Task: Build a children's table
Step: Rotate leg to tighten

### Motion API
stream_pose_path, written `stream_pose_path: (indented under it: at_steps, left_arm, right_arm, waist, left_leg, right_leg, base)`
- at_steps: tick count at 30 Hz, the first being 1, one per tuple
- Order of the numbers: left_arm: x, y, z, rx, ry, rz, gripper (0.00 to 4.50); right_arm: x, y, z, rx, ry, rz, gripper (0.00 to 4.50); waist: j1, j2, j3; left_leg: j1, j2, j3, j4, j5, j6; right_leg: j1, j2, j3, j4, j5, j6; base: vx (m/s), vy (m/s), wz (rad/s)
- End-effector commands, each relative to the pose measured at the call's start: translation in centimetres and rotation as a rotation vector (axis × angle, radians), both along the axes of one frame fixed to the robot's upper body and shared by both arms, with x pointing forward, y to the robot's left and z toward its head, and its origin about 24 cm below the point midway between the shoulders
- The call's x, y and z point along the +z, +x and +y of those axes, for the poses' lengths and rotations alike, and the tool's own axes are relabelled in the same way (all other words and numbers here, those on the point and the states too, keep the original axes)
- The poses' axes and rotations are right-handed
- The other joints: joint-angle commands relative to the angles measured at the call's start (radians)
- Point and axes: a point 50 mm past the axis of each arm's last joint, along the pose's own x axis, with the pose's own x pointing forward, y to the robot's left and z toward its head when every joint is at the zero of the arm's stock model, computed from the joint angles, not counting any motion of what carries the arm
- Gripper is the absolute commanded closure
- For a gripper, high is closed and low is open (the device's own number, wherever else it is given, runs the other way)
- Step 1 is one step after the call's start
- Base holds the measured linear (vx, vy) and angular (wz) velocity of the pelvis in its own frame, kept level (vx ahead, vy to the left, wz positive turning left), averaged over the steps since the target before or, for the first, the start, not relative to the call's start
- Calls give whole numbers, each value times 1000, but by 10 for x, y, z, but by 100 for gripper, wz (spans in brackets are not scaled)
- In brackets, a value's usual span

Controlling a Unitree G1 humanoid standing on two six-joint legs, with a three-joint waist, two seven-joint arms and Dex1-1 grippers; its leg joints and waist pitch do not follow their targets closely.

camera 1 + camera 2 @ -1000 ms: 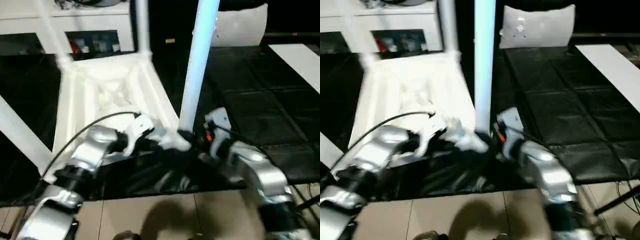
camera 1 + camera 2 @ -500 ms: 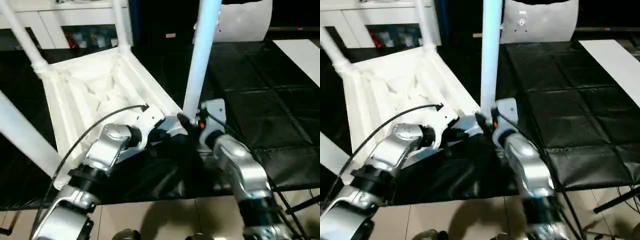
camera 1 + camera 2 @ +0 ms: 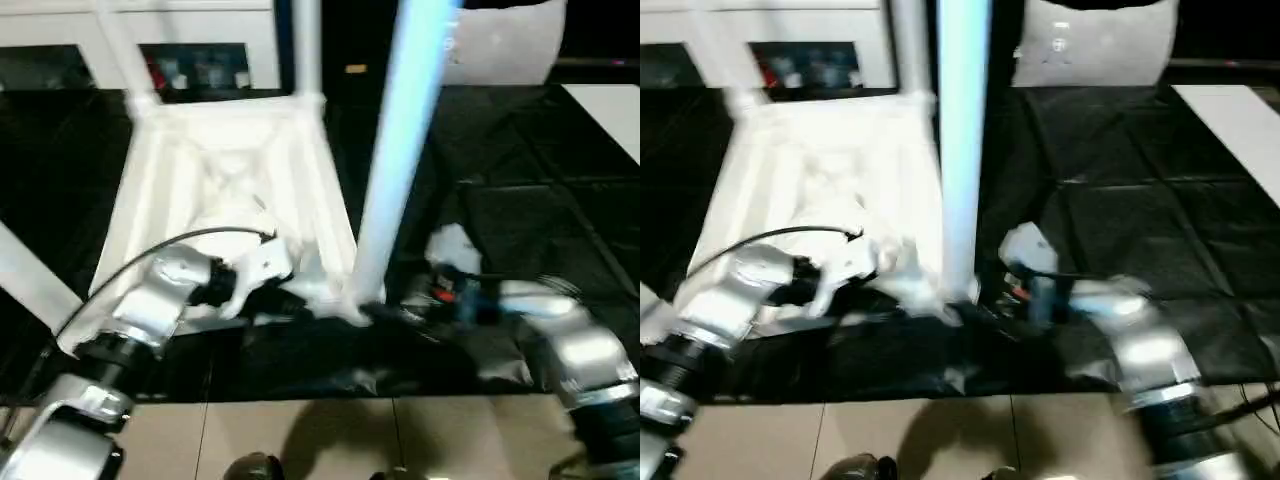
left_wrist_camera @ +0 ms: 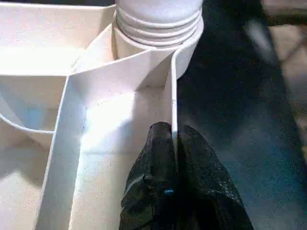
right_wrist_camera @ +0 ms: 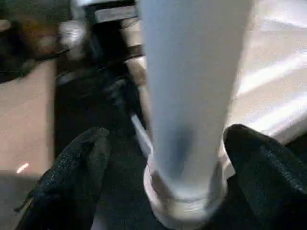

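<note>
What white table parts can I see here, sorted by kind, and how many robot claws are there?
Tabletop: 1
Tube legs: 4
Grippers: 2, the left gripper and the right gripper
Total: 7

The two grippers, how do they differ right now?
The left gripper is shut, pinching a thin rib of the tabletop; the right gripper stands open, its fingers apart on both sides of the leg without clamping it. Both work at the same corner socket.
</note>
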Motion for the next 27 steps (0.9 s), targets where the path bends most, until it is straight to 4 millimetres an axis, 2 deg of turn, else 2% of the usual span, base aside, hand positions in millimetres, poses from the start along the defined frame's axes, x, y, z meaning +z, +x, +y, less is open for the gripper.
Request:
stream_pose_path:
  at_steps: [1, 2, 7, 11, 13, 14, 18, 19, 24, 27]
  left_arm:
    - [0, -5, -11, -149, 17, 32, 450]
    - [0, -5, -10, -171, 31, 30, 450]
    - [1, -7, -8, -246, 52, 40, 450]
    - [2, -8, -9, -276, 50, 47, 450]
    - [2, -8, -11, -290, 51, 49, 450]
    - [2, -8, -11, -292, 51, 49, 450]
    - [2, -8, -11, -297, 54, 46, 450]
    - [1, -8, -11, -297, 55, 45, 450]
    - [1, -8, -9, -296, 58, 46, 450]
    - [1, -7, -9, -270, 40, 57, 450]
  right_arm:
    - [0, -3, 4, 115, -18, -4, 72]
    - [-1, -2, 3, 145, -35, -3, 72]
    - [1, 3, 0, 233, -68, 19, 121]
    - [1, 5, 1, 266, -72, 33, 158]
    - [0, 7, 3, 288, -75, 40, 166]
    - [0, 8, 4, 291, -75, 41, 189]
    - [-1, 10, 7, 320, -75, 62, 201]
    - [-2, 9, 7, 339, -76, 75, 229]
    - [-2, 9, 8, 356, -75, 91, 251]
    - [-3, 8, 10, 364, -53, 124, 253]
  waist:
    - [-3, 1, -54]
    - [-1, -5, -53]
    - [7, -5, -51]
    - [8, -9, -50]
    - [10, -8, -52]
    - [8, -7, -51]
    - [10, -9, -47]
    - [10, -9, -47]
    - [13, -12, -45]
    - [14, -9, -43]
  left_leg:
    - [25, 90, -25, -63, -68, 129]
    - [25, 89, -23, -63, -79, 128]
    - [24, 90, -24, -65, -89, 115]
    - [23, 91, -24, -65, -79, 118]
    - [24, 91, -24, -64, -67, 122]
    - [23, 91, -24, -64, -73, 121]
    - [24, 93, -25, -67, -88, 114]
    - [25, 93, -24, -67, -92, 112]
    - [24, 93, -24, -66, -77, 117]
    - [24, 93, -24, -68, -88, 113]
  right_leg:
    - [36, -91, 37, -53, 143, -305]
    - [36, -93, 38, -56, 126, -308]
    - [38, -94, 37, -56, 96, -315]
    - [37, -94, 37, -55, 101, -320]
    - [37, -94, 37, -52, 115, -321]
    - [36, -95, 36, -53, 108, -326]
    - [35, -94, 36, -54, 98, -331]
    - [36, -95, 36, -54, 96, -332]
    - [36, -95, 37, -53, 111, -330]
    - [35, -96, 37, -55, 93, -328]
  base:
    - [0, 0, 0]
    - [0, 0, 0]
    - [0, 0, 0]
    - [0, 0, 0]
    - [0, 0, 0]
    - [0, 0, 0]
    - [0, 0, 0]
    - [0, 0, 0]
    - [0, 0, 0]
    - [0, 0, 0]
